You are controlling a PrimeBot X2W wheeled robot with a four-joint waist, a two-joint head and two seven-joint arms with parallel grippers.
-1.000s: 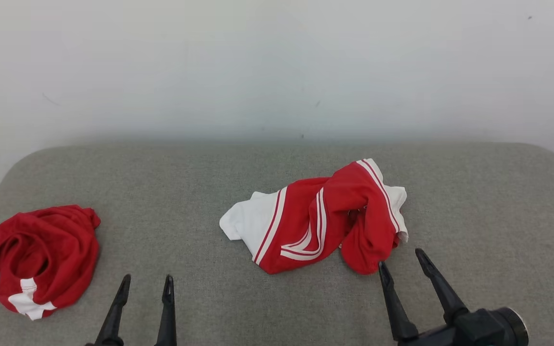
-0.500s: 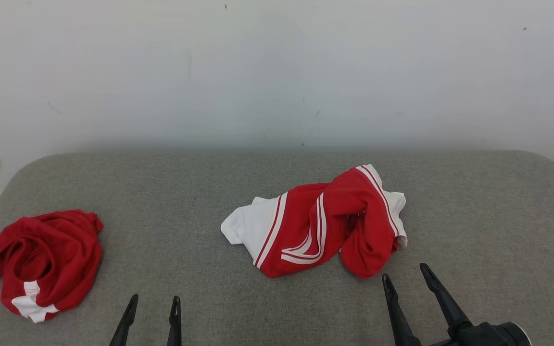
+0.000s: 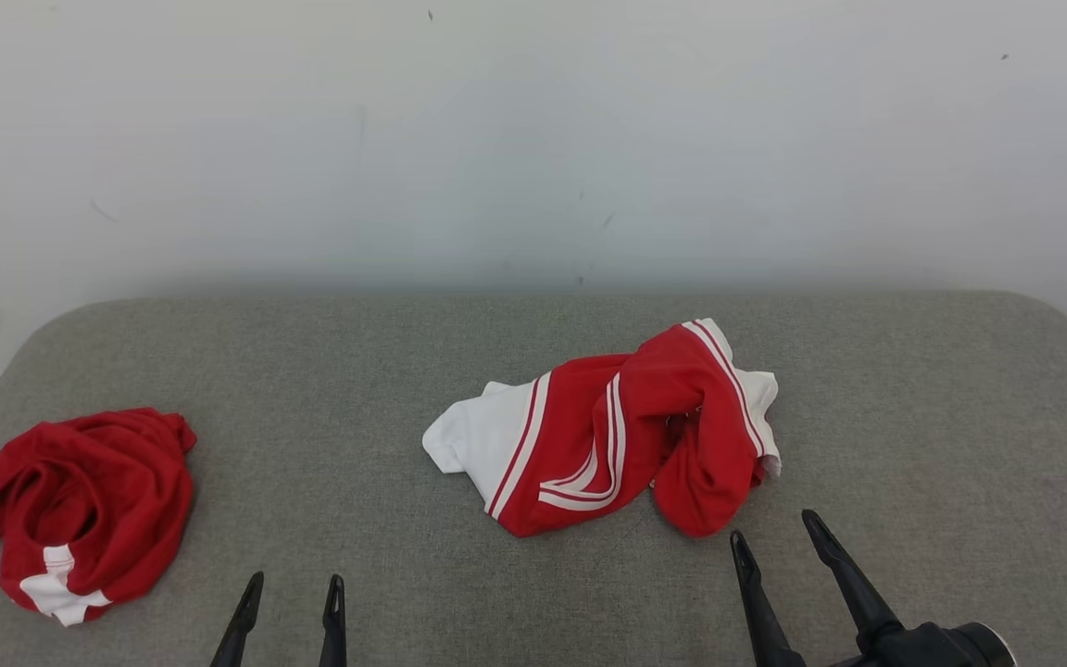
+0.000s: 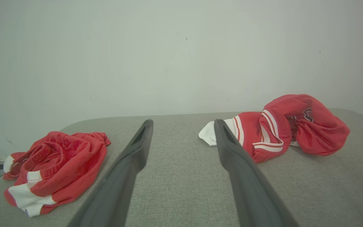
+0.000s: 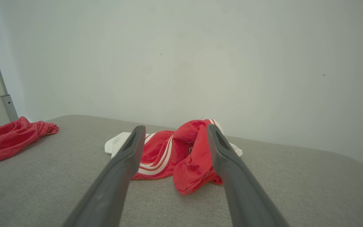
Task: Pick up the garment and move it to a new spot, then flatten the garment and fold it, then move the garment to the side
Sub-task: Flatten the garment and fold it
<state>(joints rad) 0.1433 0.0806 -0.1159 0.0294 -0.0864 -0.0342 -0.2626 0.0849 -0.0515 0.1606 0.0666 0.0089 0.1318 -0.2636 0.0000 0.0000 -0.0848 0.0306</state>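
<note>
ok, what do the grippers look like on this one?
Both alike: left gripper and right gripper each have two long, slim, matte black fingers tapering to points. In the wrist views they read dark grey, with a shallow recess near each tip. The right one sits on a glossy black rounded body.

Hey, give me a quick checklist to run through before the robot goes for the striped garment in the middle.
1. Right gripper open: ok.
2. Left gripper open: ok.
3. Striped garment untouched, nothing on it: ok.
4. Right gripper aimed at its near red fold: ok, tips well short of it.
5. Striped garment flat: not ok, crumpled.
6. Red garment lying well apart at the left: ok.
</note>
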